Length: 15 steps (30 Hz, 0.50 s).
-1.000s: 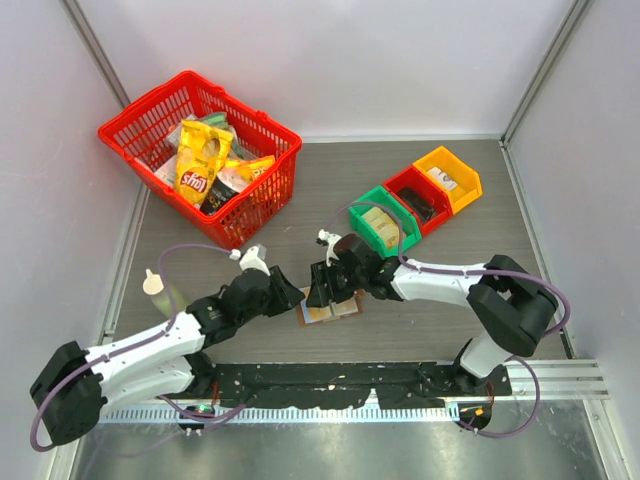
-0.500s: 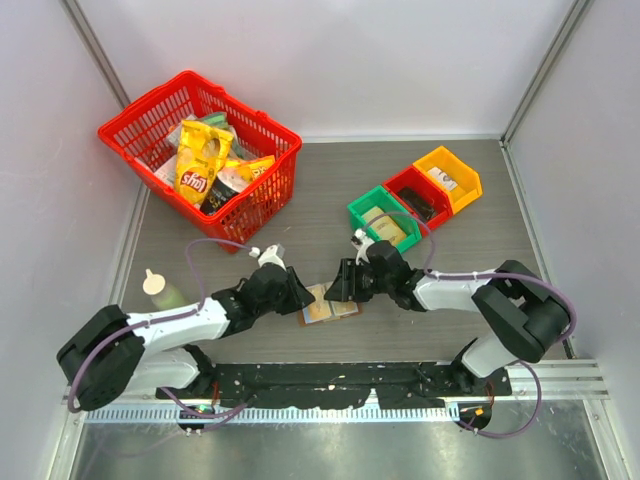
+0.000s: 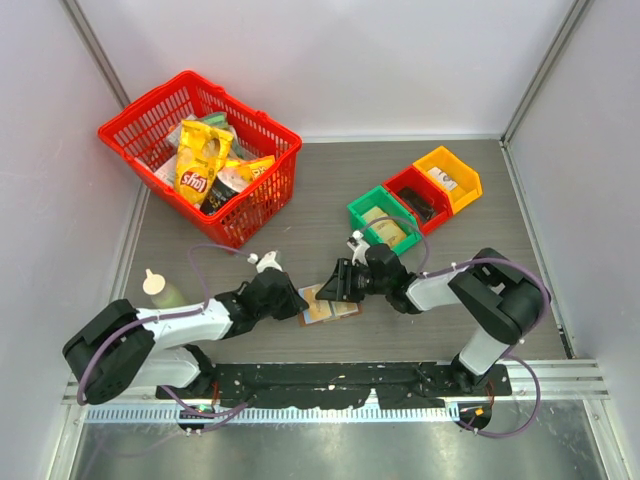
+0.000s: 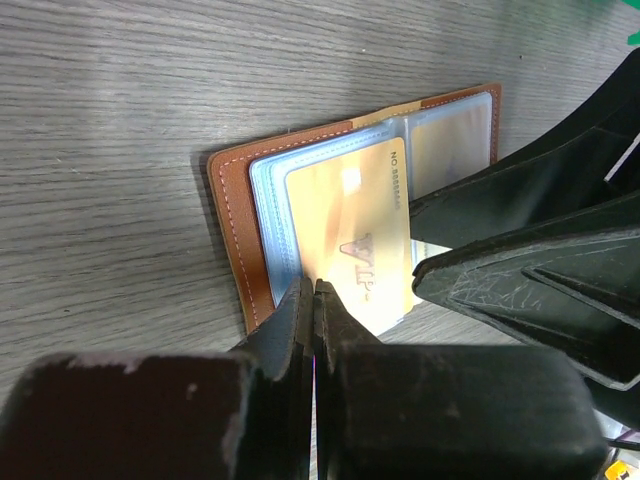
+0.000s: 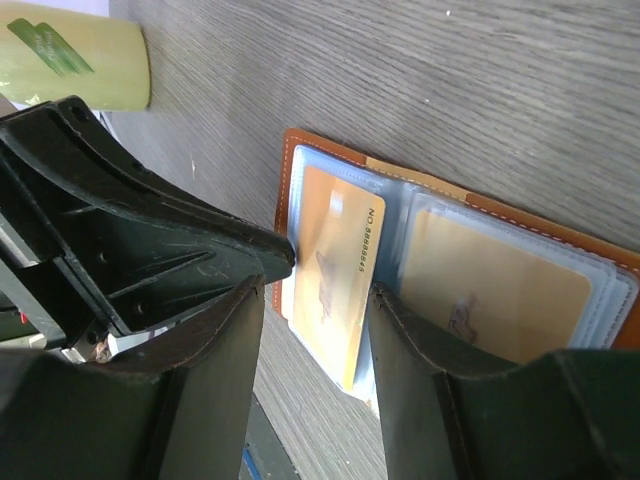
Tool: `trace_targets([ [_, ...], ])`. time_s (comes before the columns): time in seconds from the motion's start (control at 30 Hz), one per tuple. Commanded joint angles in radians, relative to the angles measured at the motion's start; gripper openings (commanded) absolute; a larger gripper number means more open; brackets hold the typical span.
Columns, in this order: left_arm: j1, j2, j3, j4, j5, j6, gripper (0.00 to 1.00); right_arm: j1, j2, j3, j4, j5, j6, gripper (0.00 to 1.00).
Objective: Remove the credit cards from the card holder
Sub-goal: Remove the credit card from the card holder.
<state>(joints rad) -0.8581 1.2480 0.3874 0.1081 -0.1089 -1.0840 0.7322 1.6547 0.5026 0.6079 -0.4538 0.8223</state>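
Note:
The card holder [image 4: 232,215] lies open on the table, brown leather rim around pale blue sleeves; in the top view it [image 3: 330,310] sits between both grippers. A yellowish credit card [image 4: 350,235] juts part way out of the left sleeve [image 5: 335,270]. A second card [image 5: 490,290] sits inside the right sleeve. My left gripper [image 4: 315,288] is shut, its tips pressed down at the holder's near edge by the card's corner, nothing pinched between them. My right gripper [image 5: 315,300] is open, its fingers [image 5: 420,340] straddling the jutting card, one resting on the holder's middle fold.
A red basket [image 3: 125,130] with yellow snack bags [image 3: 200,160] stands at the back left. Green [image 3: 362,212], red [image 3: 400,185] and orange [image 3: 462,172] bins sit at the back right. A pale green bottle [image 3: 160,292] stands by the left arm.
The left arm has reached right to the holder's left edge and its jaws have shut. The right gripper has stayed over the holder and narrowed slightly.

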Motion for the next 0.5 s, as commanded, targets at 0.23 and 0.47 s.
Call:
trace_targets([
  [0.23, -0.002, 0.01, -0.042, -0.012, -0.037, -0.028, 0.0, -0.001, 0.037, -0.016, 0.256, -0.129, 0.086, 0.42],
  [0.47, -0.002, 0.047, -0.036, 0.015, -0.011, -0.024, 0.0, 0.038, 0.103, 0.023, 0.297, -0.174, 0.083, 0.39],
])
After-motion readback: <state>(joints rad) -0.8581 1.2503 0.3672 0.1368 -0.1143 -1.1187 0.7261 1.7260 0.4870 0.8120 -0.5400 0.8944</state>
